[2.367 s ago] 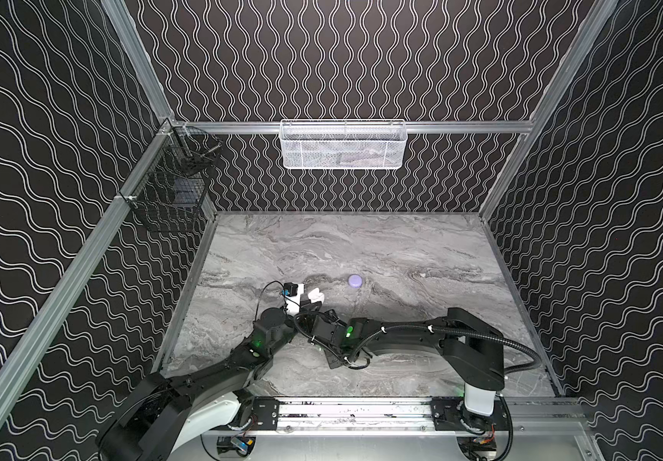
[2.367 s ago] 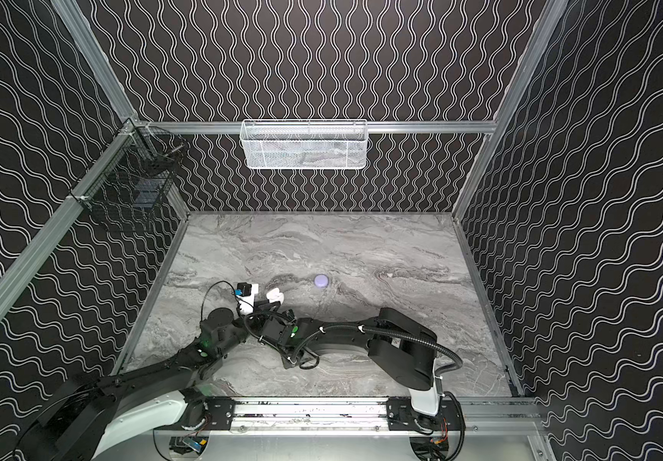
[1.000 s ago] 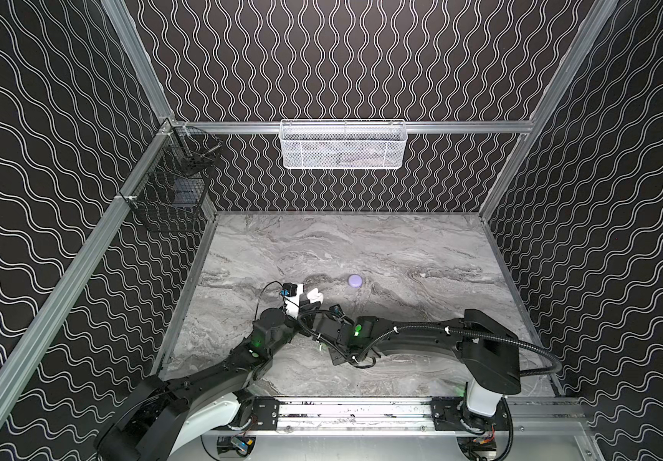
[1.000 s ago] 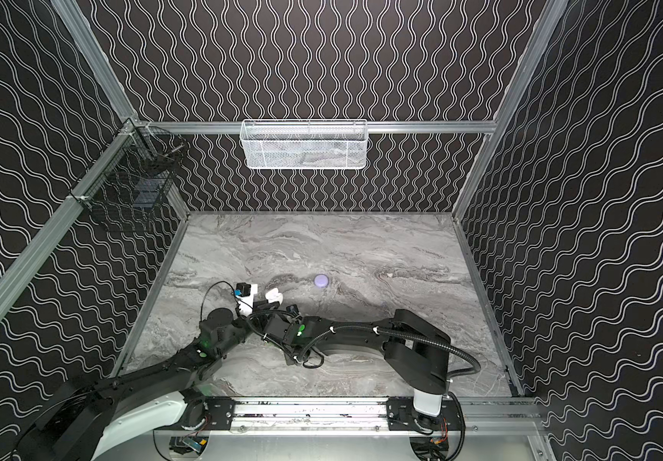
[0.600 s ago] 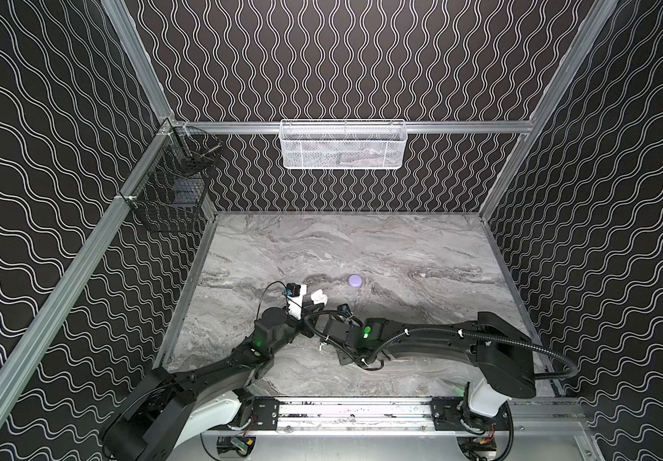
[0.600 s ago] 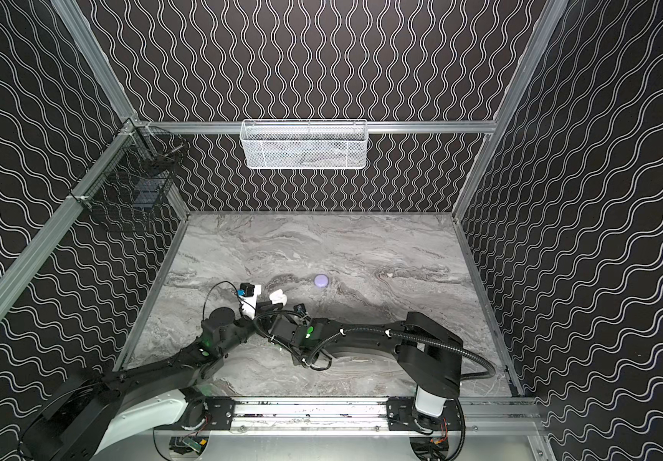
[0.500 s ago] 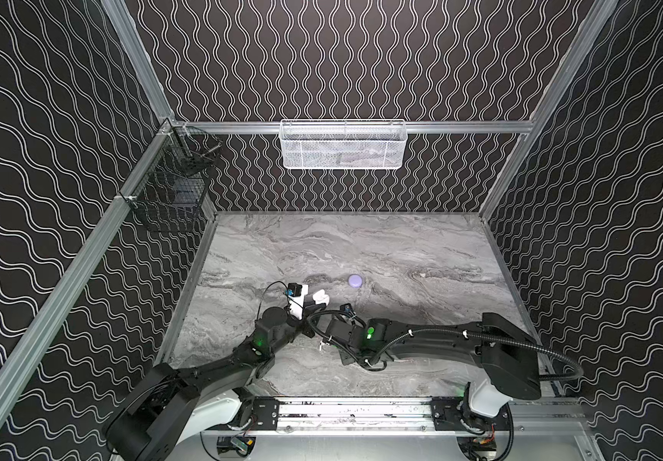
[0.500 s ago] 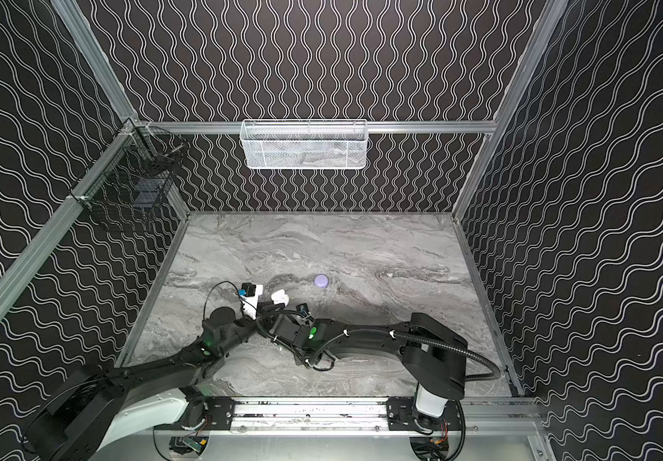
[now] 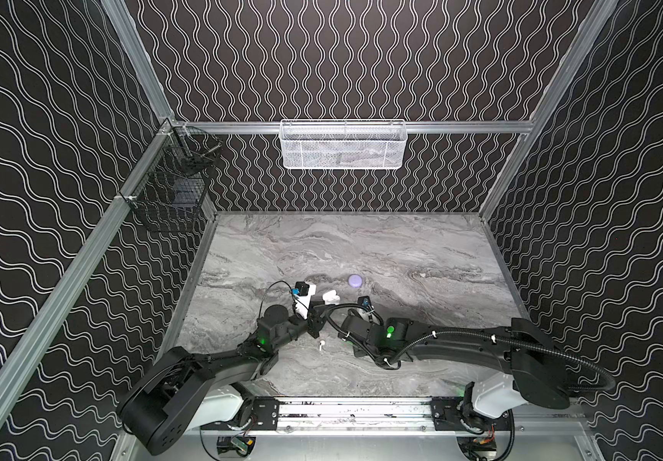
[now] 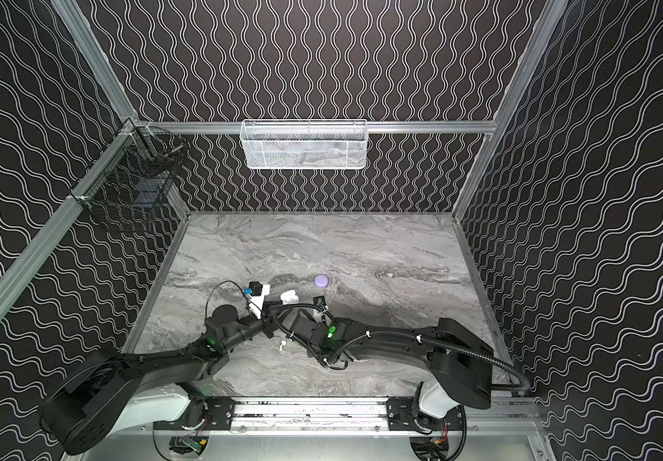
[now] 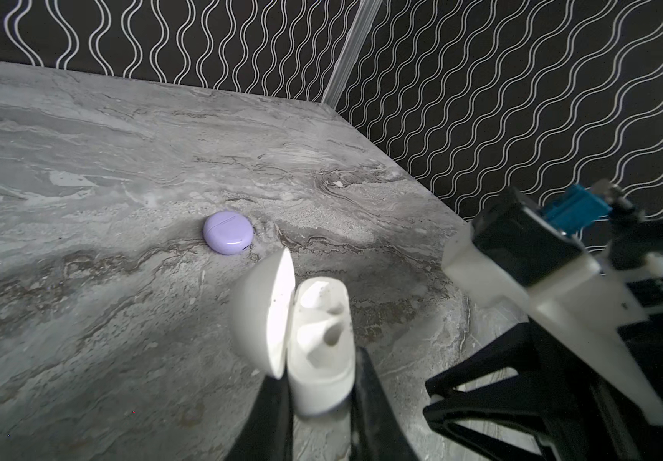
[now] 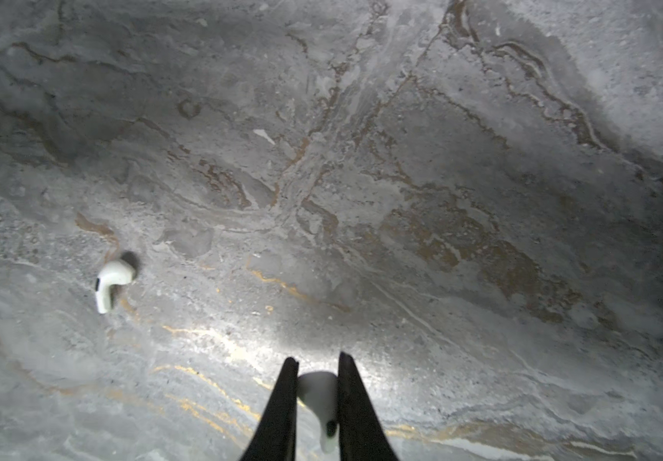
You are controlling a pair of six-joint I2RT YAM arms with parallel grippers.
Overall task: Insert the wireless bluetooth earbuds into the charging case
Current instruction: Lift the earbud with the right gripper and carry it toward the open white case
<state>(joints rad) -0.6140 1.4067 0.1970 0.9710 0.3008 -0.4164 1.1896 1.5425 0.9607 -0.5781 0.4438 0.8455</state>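
Left hand (image 11: 317, 393) is clenched low on the white case (image 11: 321, 339). The lid (image 11: 266, 315) is swung open and the mouth is turned up and toward the right arm. The case appears to be held off the bench (image 9: 401, 247), though I can't confirm the gap. I take this as a presenting hold: gripping low keeps the fingers off the wells and the lid out of the approach path. The well I can see looks empty. The other is partly shadowed, so I can't tell.

Right hand (image 12: 317, 361) is grasping a white earbud (image 12: 317, 393). Its rounded end shows at the fingertips and the rest runs back between them. The wrist view looks down at bench with no case in sight, so the earbud is not yet at the case. Both top views put the two wrists just beside each other.

A second white earbud (image 9: 321, 344) lies loose on the bench between the two arms, waiting its turn.

The lavender case (image 9: 355, 280) sits shut on the bench beyond the white one, apart from both hands. I see no lavender earbuds in any view.

Judgement: mid-transfer, first of the white pair. The next move needs the stem lined up with a well. The piece is small and smooth, so a skewed pinch could let it twist or pop free at the rim.
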